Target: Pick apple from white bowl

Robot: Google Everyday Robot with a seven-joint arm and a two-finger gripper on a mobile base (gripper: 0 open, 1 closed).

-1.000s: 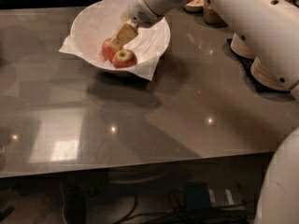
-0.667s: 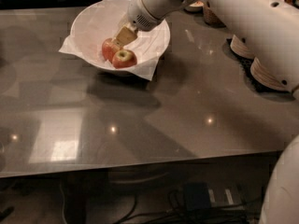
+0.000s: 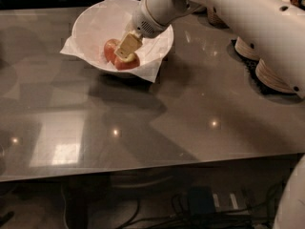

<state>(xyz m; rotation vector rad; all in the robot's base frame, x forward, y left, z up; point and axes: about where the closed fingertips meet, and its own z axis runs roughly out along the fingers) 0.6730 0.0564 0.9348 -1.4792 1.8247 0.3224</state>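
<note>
From my station, the gripper (image 3: 127, 46) is down inside the white bowl (image 3: 90, 14), its tan end right on top of the apple (image 3: 129, 63), the front one with the yellowish patch. That apple sits on the near side of the bowl on the crinkled paper liner (image 3: 71, 51), touching a second, redder apple (image 3: 110, 48) just behind and to the left. Whether the gripper has a hold on the fruit or merely rests against it, I cannot tell from this angle; the wrist hides the far side.

My worries from here:

- The two apples touch, so a grasp placed slightly left could pinch both or nudge the redder one away.
- A round, smooth apple gripped off-centre is likely to squirt out and roll across the bowl.
- The liner is loose and overhangs the rim; if it gets caught in the grasp, I judge that lifting would drag paper, bowl and fruit along the bench (image 3: 190, 128).
- The arm (image 3: 238, 13) passes close over the stacked paper bowls (image 3: 274, 78) on the right; a wide swing could clip them.
</note>
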